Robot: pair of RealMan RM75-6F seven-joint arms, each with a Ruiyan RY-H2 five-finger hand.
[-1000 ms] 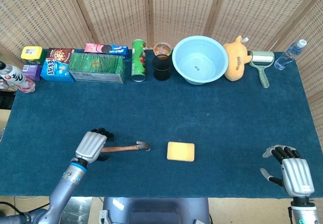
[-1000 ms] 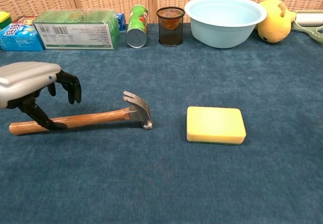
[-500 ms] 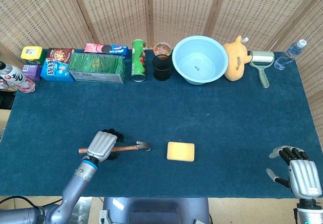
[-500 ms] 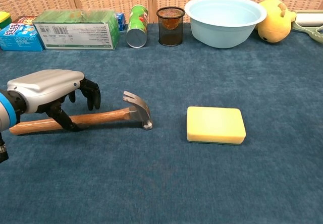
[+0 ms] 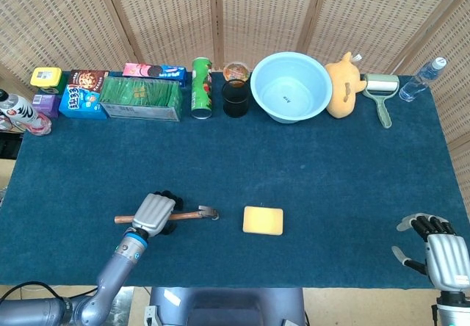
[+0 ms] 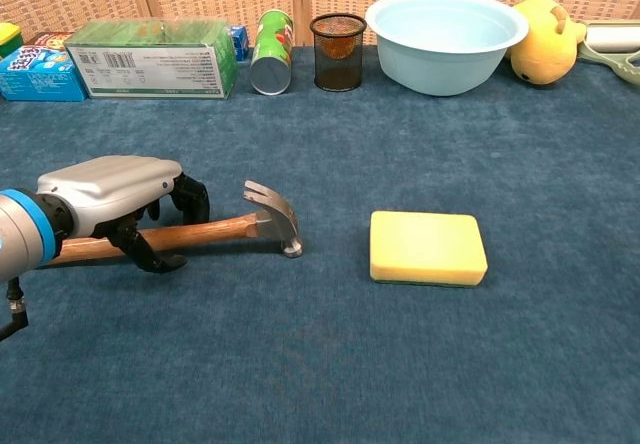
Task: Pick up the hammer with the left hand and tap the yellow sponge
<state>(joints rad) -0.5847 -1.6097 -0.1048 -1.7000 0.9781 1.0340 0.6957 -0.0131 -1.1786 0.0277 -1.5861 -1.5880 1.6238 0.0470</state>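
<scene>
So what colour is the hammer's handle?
The hammer handle is reddish-brown wood, clearest in the chest view.

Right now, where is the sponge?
The sponge lies flat on the blue cloth near the front edge, just right of the hammer head and apart from it.

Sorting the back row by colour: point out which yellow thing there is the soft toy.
The yellow plush toy, right of the blue bowl, has a rounded body; the other yellow item, a small box, sits far left.

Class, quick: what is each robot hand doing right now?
Left hand: fingers curled around the hammer handle, hammer lying on the table.
Right hand: open, holding nothing.
</scene>
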